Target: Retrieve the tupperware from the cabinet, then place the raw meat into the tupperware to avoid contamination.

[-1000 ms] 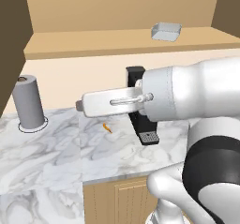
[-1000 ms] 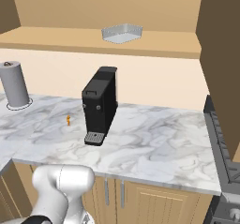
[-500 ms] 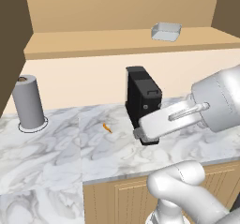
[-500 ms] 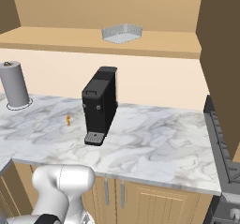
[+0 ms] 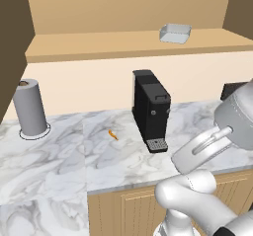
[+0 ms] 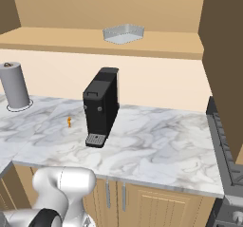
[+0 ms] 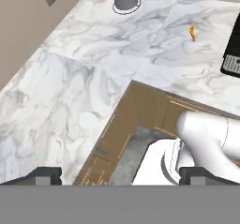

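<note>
Tupperware (image 5: 175, 33) sits up on the open cabinet (image 6: 156, 43) shelf, untouched; raw meat (image 5: 113, 135) lies on the marble counter (image 6: 156, 140) beside the coffee machine (image 5: 150, 110). Gripper (image 7: 121, 175) fingers spread wide, empty, so everything remains

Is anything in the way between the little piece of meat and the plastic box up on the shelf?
The coffee machine stands between them. The raw meat lies bare on the counter; the tupperware sits in the open on the cabinet shelf.
</note>
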Available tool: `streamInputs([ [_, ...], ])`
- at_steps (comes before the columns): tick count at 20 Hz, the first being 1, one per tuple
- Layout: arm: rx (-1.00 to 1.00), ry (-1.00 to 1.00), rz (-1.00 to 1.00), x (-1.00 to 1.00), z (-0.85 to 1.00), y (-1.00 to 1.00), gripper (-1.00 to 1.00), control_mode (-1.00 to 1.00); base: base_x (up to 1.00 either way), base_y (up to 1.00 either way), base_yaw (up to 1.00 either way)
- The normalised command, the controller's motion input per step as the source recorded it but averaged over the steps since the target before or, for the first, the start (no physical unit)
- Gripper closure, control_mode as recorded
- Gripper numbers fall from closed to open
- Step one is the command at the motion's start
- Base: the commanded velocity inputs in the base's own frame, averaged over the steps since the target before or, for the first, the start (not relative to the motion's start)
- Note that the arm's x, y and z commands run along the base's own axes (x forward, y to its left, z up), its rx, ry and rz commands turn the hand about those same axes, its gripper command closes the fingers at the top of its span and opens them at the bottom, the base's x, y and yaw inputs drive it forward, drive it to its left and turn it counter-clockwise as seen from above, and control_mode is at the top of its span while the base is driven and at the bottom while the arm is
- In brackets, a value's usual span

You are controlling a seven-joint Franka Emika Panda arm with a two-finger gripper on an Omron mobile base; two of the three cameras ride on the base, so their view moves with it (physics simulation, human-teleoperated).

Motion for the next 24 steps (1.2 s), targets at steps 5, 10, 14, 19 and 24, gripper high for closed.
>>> streamInputs([
  [5,-0.25,-0.04,-0.14,0.07,-0.21,-0.41,-1.0,-1.0,0.0,0.0,0.0],
  [10,-0.19,-0.12,-0.16,0.21,-0.05,-0.36,-1.0,-1.0,0.0,0.0,0.0],
  [14,-0.13,-0.06,-0.19,0.29,0.02,-0.37,-1.0,-1.0,0.0,0.0,0.0],
  [19,-0.09,-0.03,-0.23,0.36,0.13,-0.3,-1.0,-1.0,0.0,0.0,0.0],
  [24,-0.05,-0.02,-0.25,0.33,0.18,-0.33,-1.0,-1.0,0.0,0.0,0.0],
])
